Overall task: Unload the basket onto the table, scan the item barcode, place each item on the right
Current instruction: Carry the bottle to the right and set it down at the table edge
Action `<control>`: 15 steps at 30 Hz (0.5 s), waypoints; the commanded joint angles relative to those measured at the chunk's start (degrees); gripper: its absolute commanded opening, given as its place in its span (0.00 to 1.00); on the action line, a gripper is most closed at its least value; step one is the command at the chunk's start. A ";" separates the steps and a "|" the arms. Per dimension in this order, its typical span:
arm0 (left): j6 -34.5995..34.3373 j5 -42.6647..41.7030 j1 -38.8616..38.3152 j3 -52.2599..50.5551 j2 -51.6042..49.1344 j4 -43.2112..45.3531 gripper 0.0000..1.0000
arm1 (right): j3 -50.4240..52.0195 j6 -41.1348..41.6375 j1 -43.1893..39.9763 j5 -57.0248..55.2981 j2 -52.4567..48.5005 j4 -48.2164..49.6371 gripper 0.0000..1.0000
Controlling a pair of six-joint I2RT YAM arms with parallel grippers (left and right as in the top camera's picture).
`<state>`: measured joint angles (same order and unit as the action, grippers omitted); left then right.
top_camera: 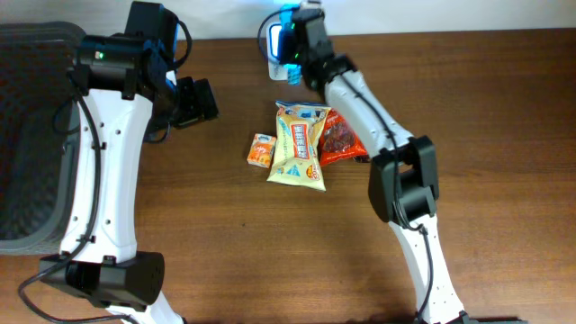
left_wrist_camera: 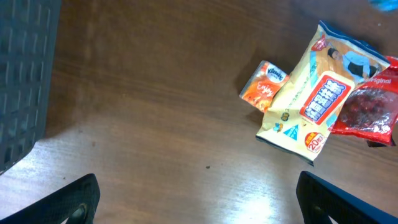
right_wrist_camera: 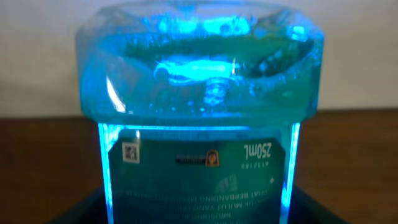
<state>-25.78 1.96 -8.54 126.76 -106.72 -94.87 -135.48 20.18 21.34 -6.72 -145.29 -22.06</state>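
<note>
Your blue bottle (right_wrist_camera: 199, 124) sits between the right pincer's (top_camera: 295, 43) jaws, seemingly gripped, over the worktop's (top_camera: 225, 225) far edge, its label upside down. Your left pincer (top_camera: 194, 101) gapes wide, holding nothing, left of the yellow packet (top_camera: 300, 144), red packet (top_camera: 342, 139) and orange pack (top_camera: 262, 149).

A dark grey basket (top_camera: 27, 236) sits at the left edge of the brown table (top_camera: 504, 135). Mid-table, a yellow snack packet (top_camera: 300, 144) touches a red packet (top_camera: 340, 139) on its right, and a small orange packet (top_camera: 261, 149) lies just left.
</note>
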 commanded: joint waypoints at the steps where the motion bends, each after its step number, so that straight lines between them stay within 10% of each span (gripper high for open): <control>1: -0.31 0.22 0.09 0.42 0.66 0.04 0.99 | -13.79 0.22 -7.56 -2.43 7.06 -8.50 0.63; 8: -0.31 0.22 0.09 0.42 0.66 0.04 0.99 | -22.51 4.28 -41.35 -3.43 6.21 -47.01 0.62; 15: -0.31 0.22 0.09 0.42 0.66 0.04 0.99 | -0.85 10.56 -64.43 -0.57 5.31 -43.60 0.62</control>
<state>-25.78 1.96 -8.56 126.76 -106.72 -94.87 -142.04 27.90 -39.57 -9.02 -141.27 -68.71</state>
